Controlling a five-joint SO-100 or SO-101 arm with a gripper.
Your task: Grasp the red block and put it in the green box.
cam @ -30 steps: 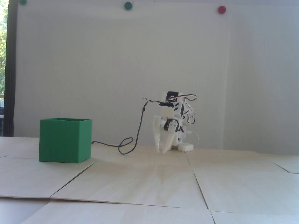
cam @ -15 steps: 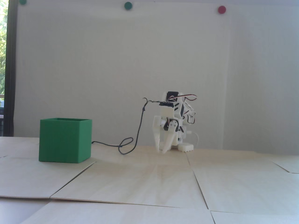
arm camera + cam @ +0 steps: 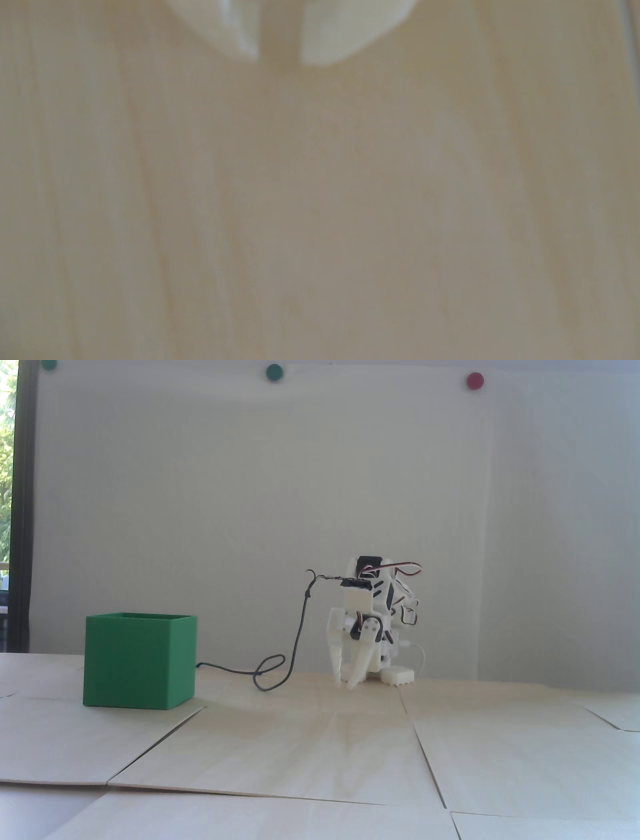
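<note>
Blurred pale wooden tabletop [image 3: 311,207] fills the wrist view; grain barely resolves. Two white fingertips [image 3: 242,31] enter at the top edge, cut off, a narrow gap between them. Large matte green cube-shaped plastic box [image 3: 139,661]: stands on the table at left in the fixed view, interior hidden. Folded white arm [image 3: 372,610]: well right of the box, gripper [image 3: 346,684] pointing down, tips apparently just above the table, slightly parted, holding nothing. Small red rectangular block: not visible in either view.
</note>
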